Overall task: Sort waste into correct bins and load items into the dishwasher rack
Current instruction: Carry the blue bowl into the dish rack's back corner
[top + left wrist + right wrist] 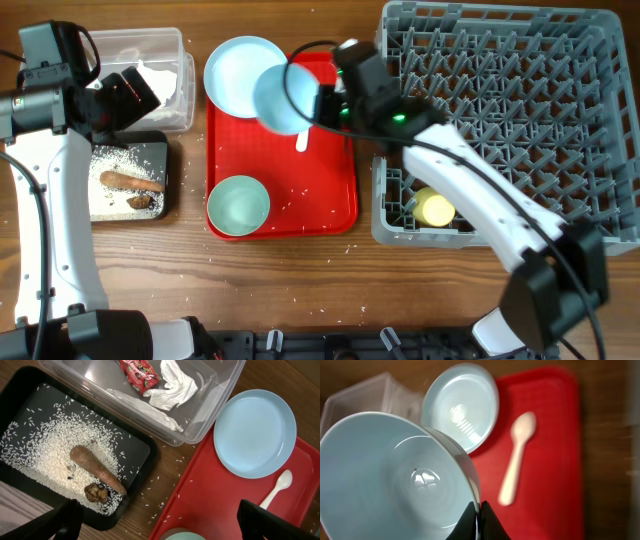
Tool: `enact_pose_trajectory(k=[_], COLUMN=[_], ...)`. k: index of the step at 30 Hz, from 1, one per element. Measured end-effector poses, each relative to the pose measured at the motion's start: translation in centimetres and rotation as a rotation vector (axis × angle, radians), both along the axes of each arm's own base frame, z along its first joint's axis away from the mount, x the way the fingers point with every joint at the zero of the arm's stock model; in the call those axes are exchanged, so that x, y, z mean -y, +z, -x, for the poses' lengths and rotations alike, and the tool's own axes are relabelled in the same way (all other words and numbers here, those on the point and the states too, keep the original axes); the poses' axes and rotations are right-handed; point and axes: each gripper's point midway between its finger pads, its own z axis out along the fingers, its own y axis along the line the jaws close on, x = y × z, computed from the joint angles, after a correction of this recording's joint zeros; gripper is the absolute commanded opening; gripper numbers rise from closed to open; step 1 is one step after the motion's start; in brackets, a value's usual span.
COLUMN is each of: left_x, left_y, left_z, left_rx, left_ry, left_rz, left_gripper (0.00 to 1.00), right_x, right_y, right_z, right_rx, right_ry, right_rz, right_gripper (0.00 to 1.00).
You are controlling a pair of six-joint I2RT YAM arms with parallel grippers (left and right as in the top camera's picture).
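Over red tray (322, 190), right fingers (493, 523) seemingly pinch blue-white bowl (395, 475); left fingers (65, 521) spread.

**Overhead view:** fixed, looking straight down on the whole table, with the red tray (325, 190) near centre.
**Left wrist view:** nearer, looking down from left of the red tray. It takes in the black tray (142, 447) and the clear tub (215, 400) left of it.
**Right wrist view:** nearest and blurred, over the red tray and half filled by the blue-white bowl (385, 470).
All three views share the red tray, the plate (255, 432) and the spoon (517, 455).
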Motion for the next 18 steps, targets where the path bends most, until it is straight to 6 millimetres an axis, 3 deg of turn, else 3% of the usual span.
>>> enact_pose_trajectory(k=[4, 6, 11, 16, 18], left_x=[0.0, 0.0, 0.0, 0.0, 0.0], left_y=[0.0, 0.0, 0.0, 0.0, 0.0], left_z=[0.0, 0.0, 0.0, 0.0, 0.0], left_rx=[0.000, 0.000, 0.001, 0.000, 0.001], left_ry=[0.000, 0.000, 0.000, 0.000, 0.000], left_rz=[0.000, 0.000, 0.000, 0.000, -0.001], left_gripper=[1.00, 1.00, 1.00, 1.00, 1.00], right_x=[6.8, 11.2, 20.1, 26.2, 27.6], right_y=[2.5, 3.5, 7.2, 11.6, 12.8], right_z=[-2.3, -3.6, -4.4, -6.1, -7.3], right_rx=[0.110, 0.192, 0.357, 0.485, 0.528], right_ry=[-0.223, -0.380, -0.697, -0.848, -0.862], right_rz=[0.140, 0.285, 0.632, 0.800, 0.888], right_gripper=[0.04, 0.04, 0.04, 0.04, 0.04])
